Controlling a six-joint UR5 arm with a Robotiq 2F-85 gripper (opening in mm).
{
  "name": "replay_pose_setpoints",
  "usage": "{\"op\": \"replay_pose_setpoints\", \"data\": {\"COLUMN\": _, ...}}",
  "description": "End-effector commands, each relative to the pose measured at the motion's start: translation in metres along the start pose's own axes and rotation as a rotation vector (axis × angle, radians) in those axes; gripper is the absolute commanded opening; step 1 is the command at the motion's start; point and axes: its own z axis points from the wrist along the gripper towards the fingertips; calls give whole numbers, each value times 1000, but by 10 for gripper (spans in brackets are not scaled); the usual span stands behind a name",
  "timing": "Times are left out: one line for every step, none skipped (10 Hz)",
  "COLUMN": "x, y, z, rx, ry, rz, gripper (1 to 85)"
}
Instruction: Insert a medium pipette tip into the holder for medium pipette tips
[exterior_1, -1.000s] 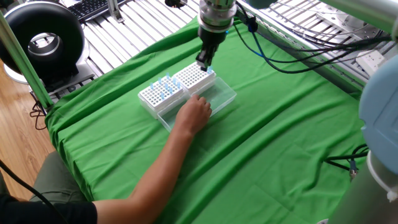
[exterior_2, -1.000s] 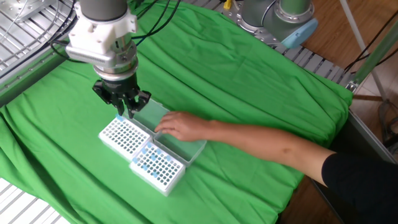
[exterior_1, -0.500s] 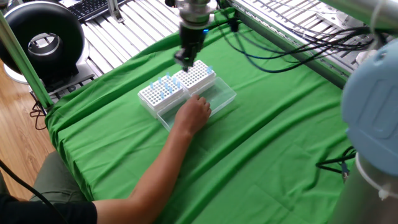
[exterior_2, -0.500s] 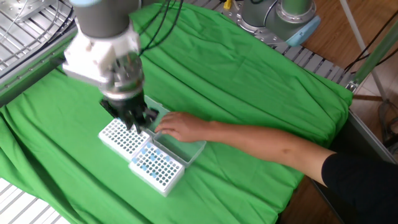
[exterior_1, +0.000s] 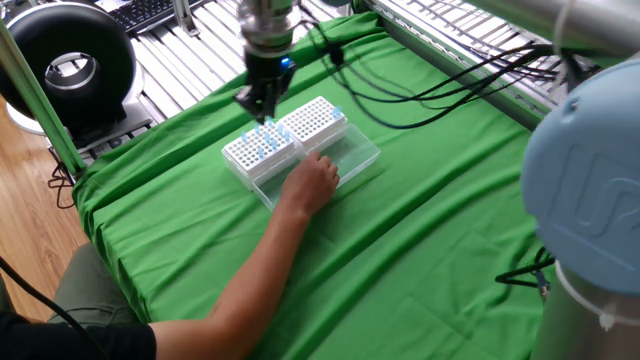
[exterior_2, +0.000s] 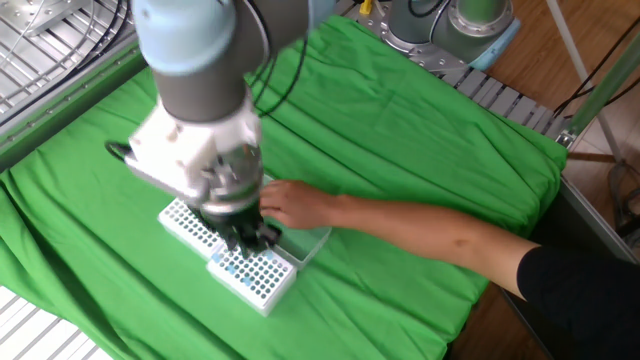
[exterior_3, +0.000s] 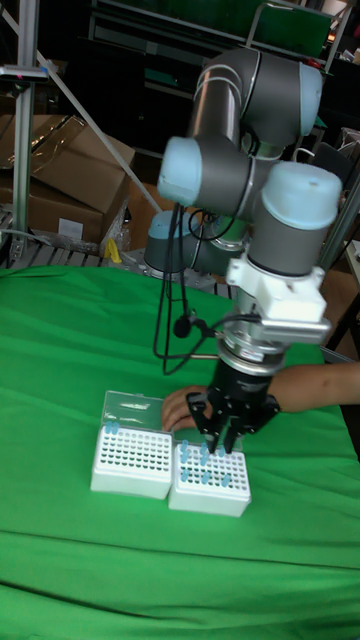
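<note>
Holder for medium pipette tips (exterior_1: 313, 122) taken, as a judgement, to be the nearly bare white rack of the touching pair at mid-cloth, with blue tips only at its far corner. Left behind within the last second by the gripper (exterior_1: 258, 108), swung off that corner and now poised low over the fuller twin rack (exterior_1: 258, 152), just above its blue tips. Reads as one insertion probably finished and a reach for the next tip begun, though possibly the reverse. Cannot tell from any view whether the fingers are released or pinching a tip; narrow and close together, no more to be said. Tight on the near side: person's hand (exterior_1: 315, 182) resting on the clear lids (exterior_1: 350, 158) folded flat just beside both racks, unmoved throughout. Open room on the far side and along the line of the racks, over bare green cloth (exterior_1: 450, 230); cloth edge and metal slats (exterior_1: 190, 50) well apart from the work.
</note>
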Motion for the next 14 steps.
{"op": "replay_pose_setpoints", "data": {"x": -23, "y": 29, "z": 13, "rx": -6, "ry": -25, "rz": 58, "gripper": 273}}
{"op": "replay_pose_setpoints", "data": {"x": -26, "y": 30, "z": 17, "rx": -6, "ry": -31, "rz": 56, "gripper": 273}}
{"op": "replay_pose_setpoints", "data": {"x": -28, "y": 29, "z": 22, "rx": -5, "ry": -37, "rz": 50, "gripper": 273}}
{"op": "replay_pose_setpoints", "data": {"x": -30, "y": 27, "z": 25, "rx": 0, "ry": -41, "rz": 48, "gripper": 273}}
{"op": "replay_pose_setpoints", "data": {"x": -30, "y": 25, "z": 27, "rx": 8, "ry": -41, "rz": 44, "gripper": 273}}
{"op": "replay_pose_setpoints", "data": {"x": -31, "y": 23, "z": 29, "rx": 12, "ry": -44, "rz": 42, "gripper": 273}}
{"op": "replay_pose_setpoints", "data": {"x": -31, "y": 22, "z": 31, "rx": 17, "ry": -46, "rz": 40, "gripper": 270}}
{"op": "replay_pose_setpoints", "data": {"x": -32, "y": 19, "z": 32, "rx": 23, "ry": -47, "rz": 35, "gripper": 267}}
{"op": "replay_pose_setpoints", "data": {"x": -32, "y": 18, "z": 32, "rx": 26, "ry": -47, "rz": 33, "gripper": 267}}
{"op": "replay_pose_setpoints", "data": {"x": -31, "y": 16, "z": 32, "rx": 30, "ry": -44, "rz": 31, "gripper": 267}}
{"op": "replay_pose_setpoints", "data": {"x": -30, "y": 16, "z": 32, "rx": 30, "ry": -43, "rz": 31, "gripper": 267}}
{"op": "replay_pose_setpoints", "data": {"x": -29, "y": 15, "z": 32, "rx": 31, "ry": -40, "rz": 29, "gripper": 263}}
{"op": "replay_pose_setpoints", "data": {"x": -26, "y": 15, "z": 31, "rx": 32, "ry": -33, "rz": 26, "gripper": 263}}
{"op": "replay_pose_setpoints", "data": {"x": -24, "y": 14, "z": 32, "rx": 32, "ry": -32, "rz": 24, "gripper": 263}}
